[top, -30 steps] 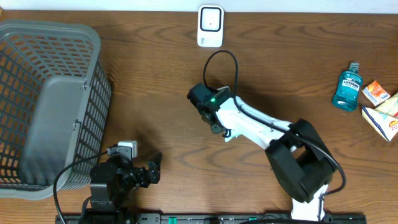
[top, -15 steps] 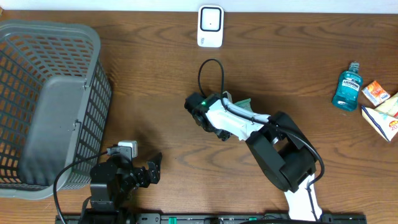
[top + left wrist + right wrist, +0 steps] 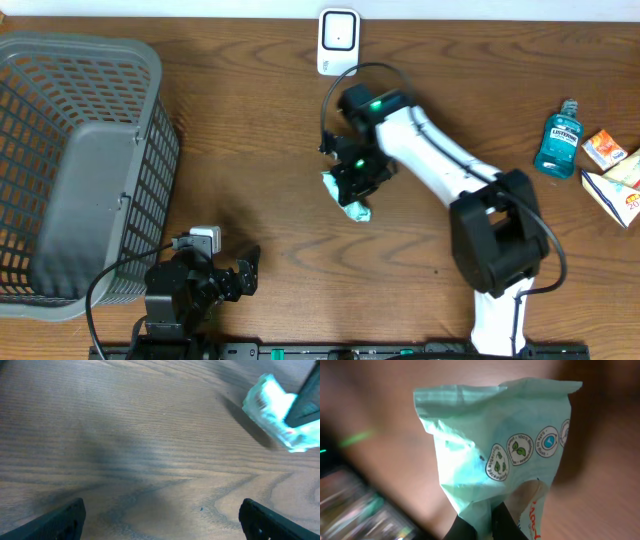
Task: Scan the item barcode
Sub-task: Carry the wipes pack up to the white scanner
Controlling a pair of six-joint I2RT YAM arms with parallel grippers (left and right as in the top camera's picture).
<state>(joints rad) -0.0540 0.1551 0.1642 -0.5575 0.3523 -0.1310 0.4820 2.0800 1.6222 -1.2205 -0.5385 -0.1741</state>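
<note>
Near the scanner (image 3: 338, 42), the outstretched right end effector (image 3: 357, 184) clamps a teal packet (image 3: 490, 445).

overhead: bright, even, sharp, soft shadow beside the basket (image 3: 155, 170) | left wrist: dimmer, soft focus, dark shadow patch across the table (image 3: 125, 460), mint pouch (image 3: 272, 407) smeared by blur at upper right | right wrist: warm and dim, mint pouch fairly sharp, background wholly blurred, green light streak at the left edge

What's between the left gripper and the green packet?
Only bare table separates the left gripper from the packet; the left wrist view shows it.
</note>
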